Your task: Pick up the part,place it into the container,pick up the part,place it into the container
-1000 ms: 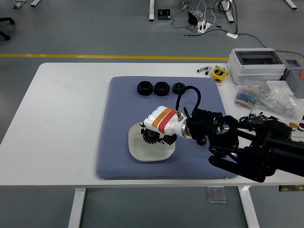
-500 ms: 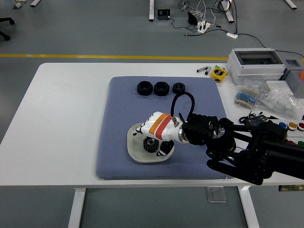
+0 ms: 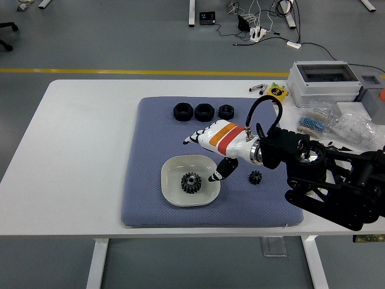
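Note:
A black gear (image 3: 190,183) lies inside the shallow white bowl (image 3: 174,195) on the blue-grey mat (image 3: 144,162). My right hand (image 3: 212,144), white with an orange and red band, hovers above the bowl's far right rim, fingers spread and holding nothing. A smaller black gear (image 3: 255,177) rests on the mat to the right of the bowl, just below my wrist. Three black nut-like parts (image 3: 204,111) sit in a row at the mat's far edge. My left arm does not show.
At the table's right stand a grey lidded box (image 3: 325,81), a small yellow object (image 3: 277,93), bags of small parts (image 3: 355,127) and coloured buttons (image 3: 374,159). The table's left half is bare white surface (image 3: 78,150).
My right hand let go of the gear, which now lies in the bowl. The hand opened and rose up and to the right, uncovering the small gear on the mat.

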